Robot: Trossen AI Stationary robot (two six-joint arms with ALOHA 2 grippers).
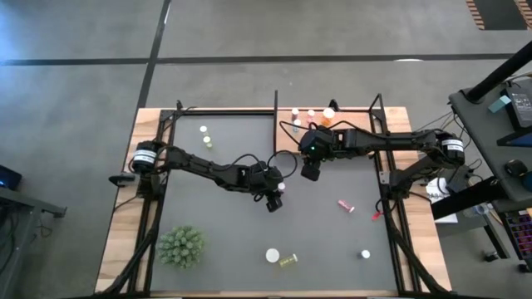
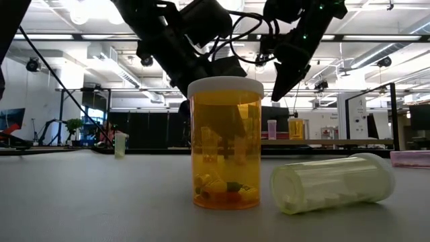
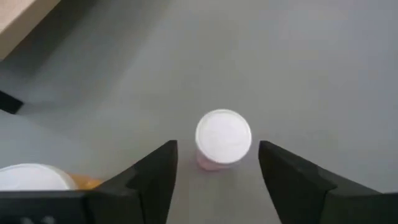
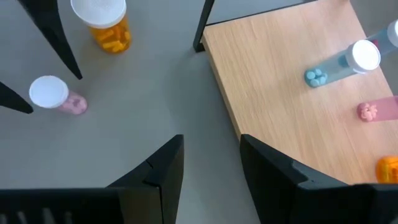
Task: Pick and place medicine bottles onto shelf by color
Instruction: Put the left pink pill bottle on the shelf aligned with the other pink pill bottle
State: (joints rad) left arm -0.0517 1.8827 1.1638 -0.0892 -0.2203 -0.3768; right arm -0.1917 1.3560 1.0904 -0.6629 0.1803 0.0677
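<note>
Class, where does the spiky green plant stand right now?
High view: the spiky green plant stands on the dark grey mat's near-left corner, on the left arm's side.

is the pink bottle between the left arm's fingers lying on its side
No, the pink bottle stands upright on the mat, white cap up, with the fingers apart on either side.

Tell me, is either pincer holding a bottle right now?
No. The left pincer stands open around a pink bottle without touching it; the right pincer holds nothing.

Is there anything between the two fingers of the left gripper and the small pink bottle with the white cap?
Nothing: in the left wrist view the left gripper stands open above the pink bottle, with only bare grey mat between fingers and bottle.
</note>
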